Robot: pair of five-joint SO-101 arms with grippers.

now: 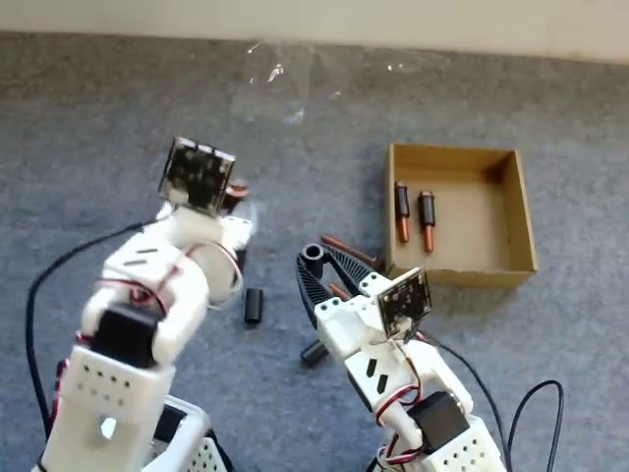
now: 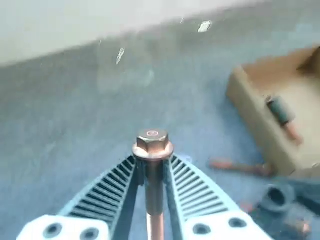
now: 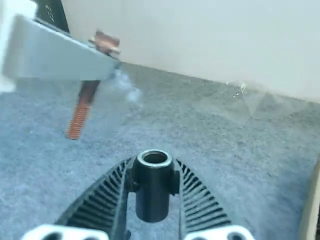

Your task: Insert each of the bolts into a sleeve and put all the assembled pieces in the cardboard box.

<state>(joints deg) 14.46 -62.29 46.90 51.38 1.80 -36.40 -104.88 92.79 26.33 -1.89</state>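
My left gripper (image 2: 152, 161) is shut on a copper bolt (image 2: 153, 145), hex head at the fingertips; in the high view this bolt (image 1: 236, 192) sits raised left of centre. My right gripper (image 3: 152, 167) is shut on an upright black sleeve (image 3: 152, 185), seen in the high view (image 1: 314, 256) right of the left arm. From the right wrist, the held bolt (image 3: 82, 107) hangs threaded end down, beyond and above the sleeve. The cardboard box (image 1: 523, 221) at the right holds two assembled pieces (image 1: 402, 208) (image 1: 427, 216).
Loose bolts (image 1: 348, 248) (image 1: 338, 290) lie on the grey carpet by the box's near left corner. Two loose black sleeves (image 1: 254, 305) (image 1: 313, 352) lie between the arms. A crumpled clear plastic sheet (image 1: 285, 74) rests at the far edge.
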